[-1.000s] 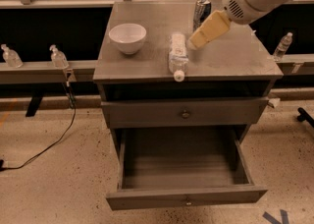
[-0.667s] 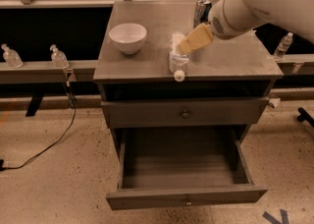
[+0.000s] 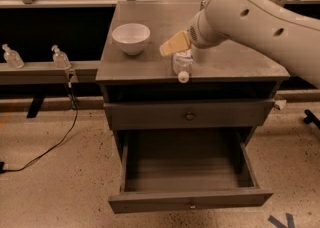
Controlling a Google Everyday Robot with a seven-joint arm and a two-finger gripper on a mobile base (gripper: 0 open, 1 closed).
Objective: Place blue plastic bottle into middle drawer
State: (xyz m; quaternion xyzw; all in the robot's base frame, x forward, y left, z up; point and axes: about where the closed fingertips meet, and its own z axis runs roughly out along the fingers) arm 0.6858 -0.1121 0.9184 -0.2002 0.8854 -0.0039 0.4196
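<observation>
Jaws: can't tell how wide, but the gripper [image 3: 174, 45] hovers right over the blue plastic bottle [image 3: 182, 63] lying near the front edge of the cabinet top [image 3: 240, 62], presumably lining up a grab, with the middle drawer [image 3: 185, 166] pulled open below, ready.

The gripper [image 3: 174, 46] hangs over the bottle [image 3: 182, 65], hiding its far end; the arm [image 3: 260, 17] runs off the right edge.
</observation>
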